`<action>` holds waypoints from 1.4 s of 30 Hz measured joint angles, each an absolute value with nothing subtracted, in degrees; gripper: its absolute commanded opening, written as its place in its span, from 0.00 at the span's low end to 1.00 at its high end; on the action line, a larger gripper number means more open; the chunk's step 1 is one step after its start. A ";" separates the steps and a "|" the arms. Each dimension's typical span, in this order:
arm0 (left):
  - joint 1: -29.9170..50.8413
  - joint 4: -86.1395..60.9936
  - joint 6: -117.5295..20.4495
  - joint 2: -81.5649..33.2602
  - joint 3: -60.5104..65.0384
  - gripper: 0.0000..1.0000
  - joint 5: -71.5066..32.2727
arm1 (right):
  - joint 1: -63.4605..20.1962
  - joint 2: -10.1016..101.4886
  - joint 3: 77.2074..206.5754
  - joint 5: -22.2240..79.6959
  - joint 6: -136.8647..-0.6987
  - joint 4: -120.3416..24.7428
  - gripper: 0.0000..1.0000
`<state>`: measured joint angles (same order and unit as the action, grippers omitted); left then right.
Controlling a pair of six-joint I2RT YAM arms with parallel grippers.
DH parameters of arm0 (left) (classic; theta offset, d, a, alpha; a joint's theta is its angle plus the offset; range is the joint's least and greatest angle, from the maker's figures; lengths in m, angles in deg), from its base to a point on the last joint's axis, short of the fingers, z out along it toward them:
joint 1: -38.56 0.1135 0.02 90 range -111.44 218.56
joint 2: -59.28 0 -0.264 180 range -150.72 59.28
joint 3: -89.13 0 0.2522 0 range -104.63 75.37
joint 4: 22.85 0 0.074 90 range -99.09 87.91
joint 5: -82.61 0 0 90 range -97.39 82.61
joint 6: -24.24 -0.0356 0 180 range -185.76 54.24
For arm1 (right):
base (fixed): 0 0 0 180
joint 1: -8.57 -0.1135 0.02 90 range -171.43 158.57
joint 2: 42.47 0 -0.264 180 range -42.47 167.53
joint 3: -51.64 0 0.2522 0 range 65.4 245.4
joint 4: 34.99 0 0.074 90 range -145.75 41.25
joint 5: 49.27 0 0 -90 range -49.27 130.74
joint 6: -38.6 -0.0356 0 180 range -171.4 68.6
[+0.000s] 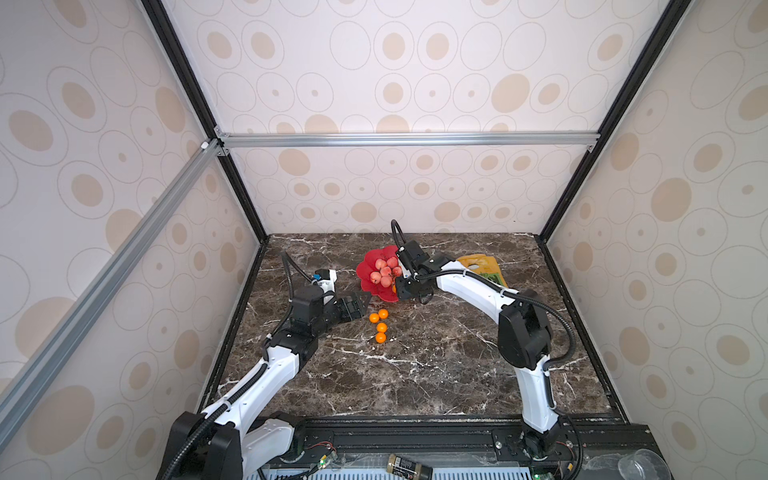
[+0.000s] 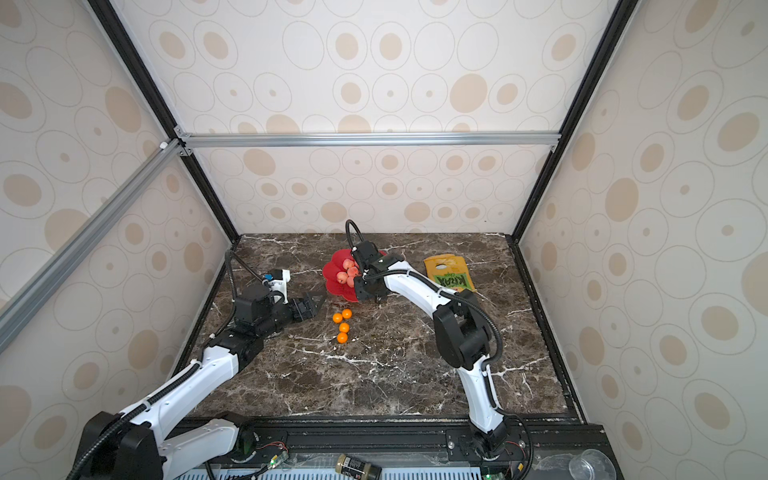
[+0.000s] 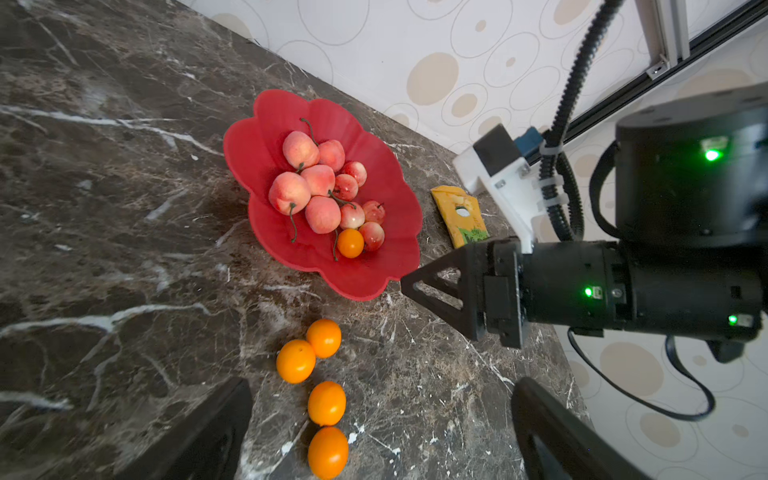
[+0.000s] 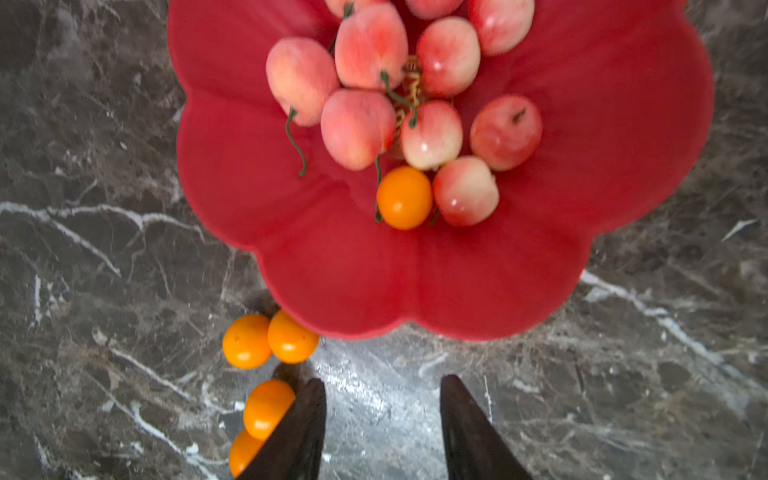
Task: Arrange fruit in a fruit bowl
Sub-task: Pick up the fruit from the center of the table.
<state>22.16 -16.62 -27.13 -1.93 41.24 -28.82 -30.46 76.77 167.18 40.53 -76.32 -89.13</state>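
Pink fruit (image 3: 318,179) in red bowl (image 3: 266,137), oranges (image 3: 326,403) beside

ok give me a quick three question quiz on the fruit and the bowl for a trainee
1. How many orange fruits can be seen lying on the table, outside the fruit bowl?
2. True or false: the right end effector grips an orange fruit.
3. What lies in the bowl beside the pink fruits? A: one orange fruit. B: two orange fruits. C: no other fruit.
Key: 1. four. 2. false, its jaws stand open and empty. 3. A.
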 measured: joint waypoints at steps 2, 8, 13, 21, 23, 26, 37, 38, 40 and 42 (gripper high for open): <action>22.14 -15.22 -27.22 0.21 42.44 0.98 -28.45 | -31.53 73.91 162.43 40.46 -77.51 -87.16 0.48; 21.63 -11.99 -27.02 5.17 46.86 0.98 -27.79 | -35.29 67.35 152.07 40.53 -81.37 -82.88 0.49; 20.71 -10.13 -26.21 7.99 50.38 0.98 -27.49 | -37.93 66.02 148.34 40.51 -84.67 -79.54 0.48; 19.21 -9.36 -24.85 10.92 53.65 0.98 -26.70 | -40.16 67.41 148.42 40.00 -88.02 -77.02 0.49; 19.03 -9.25 -24.64 11.22 54.29 0.98 -26.44 | -40.99 68.75 148.99 39.61 -88.46 -76.43 0.50; 18.88 -8.88 -24.57 11.29 54.77 0.98 -26.22 | -41.91 70.32 149.06 39.08 -88.91 -76.17 0.51; 18.88 -8.53 -24.57 11.01 54.79 0.98 -25.47 | -42.94 72.68 149.76 38.49 -90.12 -76.06 0.54; 18.88 -8.53 -24.57 11.01 54.79 0.98 -25.43 | -42.94 72.81 149.85 38.32 -90.18 -76.10 0.54; 18.88 -8.53 -24.57 11.03 54.79 0.98 -25.37 | -43.02 73.14 150.06 37.95 -90.20 -76.13 0.54; 18.88 -8.51 -24.57 11.03 54.79 0.98 -25.23 | -43.18 73.60 150.41 37.73 -90.25 -76.10 0.54</action>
<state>18.88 -8.51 -24.57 11.03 54.79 -25.23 -43.18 73.60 150.41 37.73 -90.25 -76.10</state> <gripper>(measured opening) 0.981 0.544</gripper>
